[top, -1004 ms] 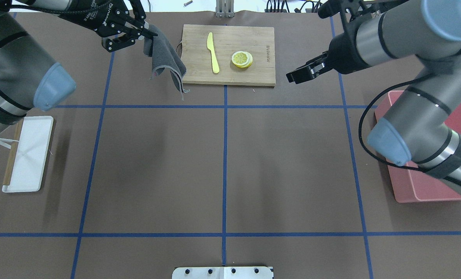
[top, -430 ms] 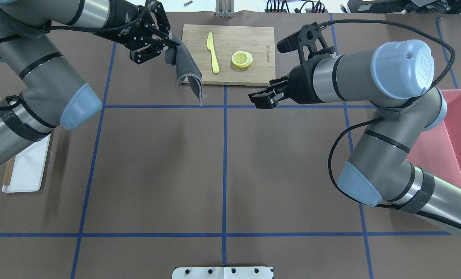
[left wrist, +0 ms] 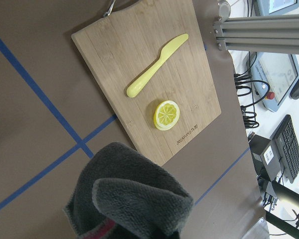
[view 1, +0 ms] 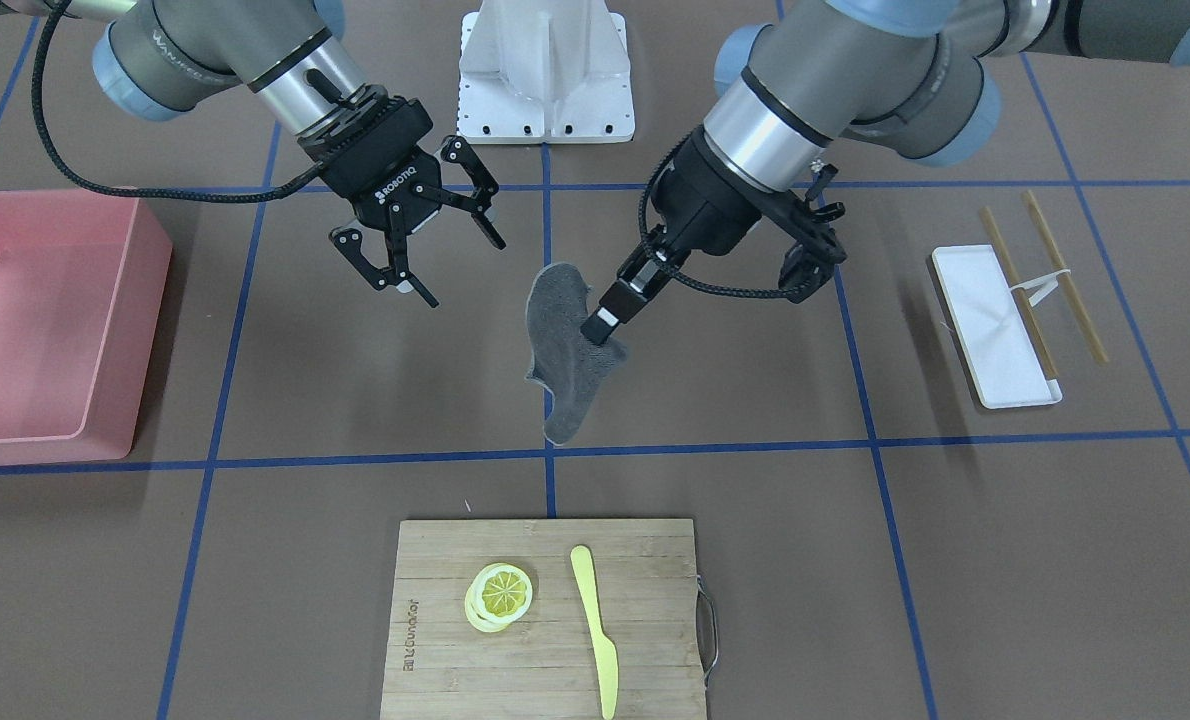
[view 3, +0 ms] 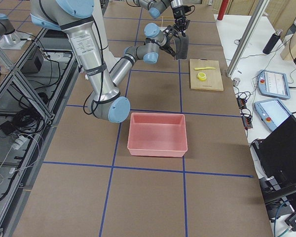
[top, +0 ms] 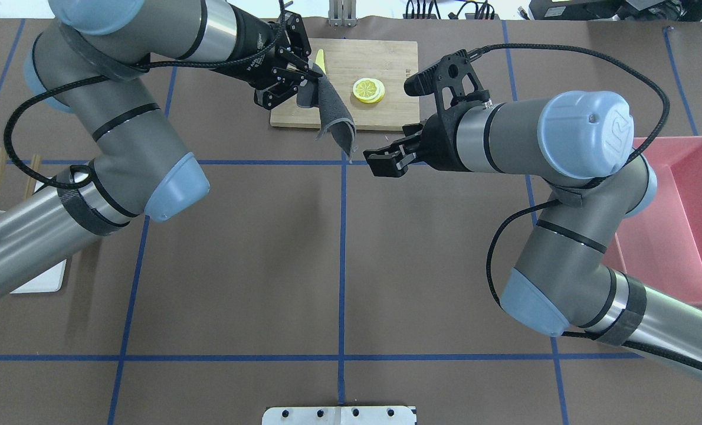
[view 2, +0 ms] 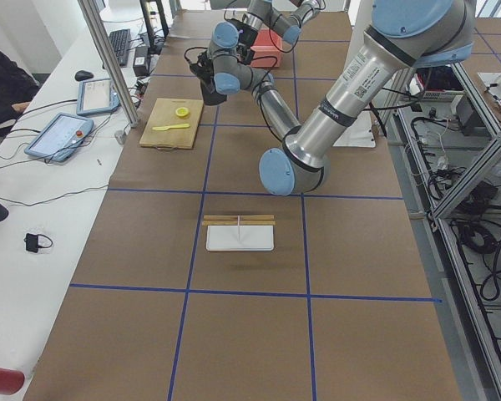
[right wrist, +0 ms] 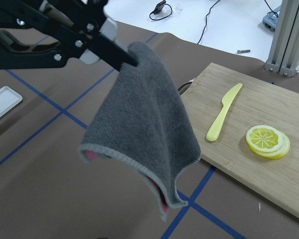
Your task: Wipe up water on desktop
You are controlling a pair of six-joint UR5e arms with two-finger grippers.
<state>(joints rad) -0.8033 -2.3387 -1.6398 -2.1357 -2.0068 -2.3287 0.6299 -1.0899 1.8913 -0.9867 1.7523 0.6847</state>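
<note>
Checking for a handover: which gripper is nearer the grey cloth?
Left. The left gripper is shut on the cloth at its upper edge, holding it above the desktop; the right gripper is open beside it, not touching.

Brown desktop, white tray midway, bamboo board beyond, left arm reaching over.

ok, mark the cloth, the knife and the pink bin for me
cloth [right wrist: 139, 119]: right wrist view, middle of the hanging grey fold.
knife [view 1: 595, 630]: front-facing view, about where handle meets blade.
bin [view 3: 158, 134]: exterior right view, bare pink floor inside.
</note>
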